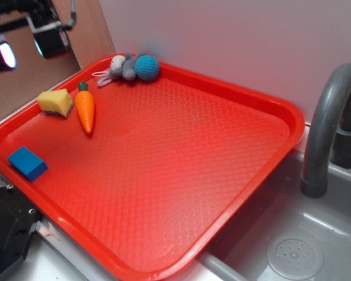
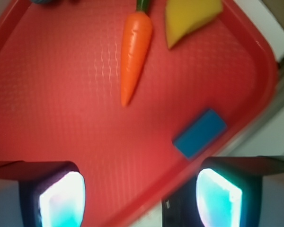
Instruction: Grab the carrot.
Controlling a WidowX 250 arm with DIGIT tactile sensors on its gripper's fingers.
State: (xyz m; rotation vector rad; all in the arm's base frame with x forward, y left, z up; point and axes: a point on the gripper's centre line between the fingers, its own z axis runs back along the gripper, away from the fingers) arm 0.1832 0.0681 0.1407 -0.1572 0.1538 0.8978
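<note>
Wrist view shows us the carrot [image 2: 136, 52] lying flat on the red tray [image 2: 61, 85], with its green cap at the top edge of the picture and its pointed tip aimed down toward us. In the exterior view the carrot [image 1: 85, 110] sits near the far left corner of the tray [image 1: 181, 175].

We think the carrot is light, because it is a little toy. It looks smooth and shiny, so it may slip. It looks hard, not squishy. It is round, so it may roll if we bump it. We think the best spot to hold is the fat part just below the green cap, with 1 finger on each long side. The thin tip could slide out.

Our gripper [image 2: 139, 196] is wide apart and holds nothing. It hangs over the left edge of the tray, well apart from the carrot.

Now we count. There is 1 carrot. There is 1 yellow wedge [image 1: 55, 102] just beside it. There is 1 blue block [image 1: 27, 163] near the tray edge. There is 1 soft bunny toy [image 1: 130, 68] in the far corner. There is 1 tray, and 1 gray tap [image 1: 326, 126] over 1 sink [image 1: 281, 246].
</note>
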